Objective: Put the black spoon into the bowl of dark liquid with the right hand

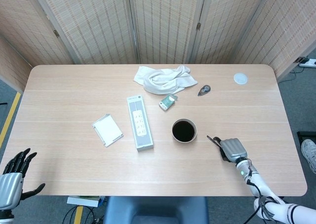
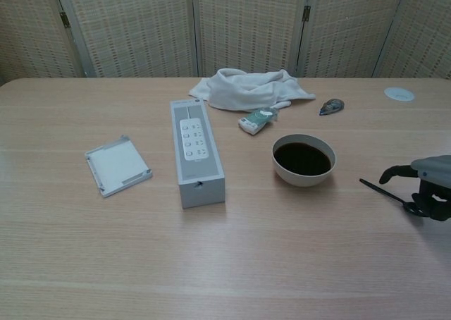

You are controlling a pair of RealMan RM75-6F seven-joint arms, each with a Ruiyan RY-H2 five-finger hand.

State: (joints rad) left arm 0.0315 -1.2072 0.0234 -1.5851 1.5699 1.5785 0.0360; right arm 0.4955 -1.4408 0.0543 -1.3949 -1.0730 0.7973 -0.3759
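Note:
The black spoon (image 1: 213,140) (image 2: 377,188) lies flat on the table to the right of the white bowl of dark liquid (image 1: 184,130) (image 2: 304,159). My right hand (image 1: 232,148) (image 2: 426,185) is lowered over the spoon's bowl end and hides it from above. Its index finger reaches left, apart from the thumb and down-curved fingers, and only the handle sticks out toward the bowl. I see no lift of the spoon off the wood. My left hand (image 1: 12,177) hangs open below the table's near left corner, holding nothing.
A long white power-strip box (image 1: 139,123) and a small white tray (image 1: 107,130) lie left of the bowl. Behind it are a green packet (image 1: 168,102), a crumpled white cloth (image 1: 163,79), a small grey gadget (image 1: 204,90) and a round white lid (image 1: 240,78).

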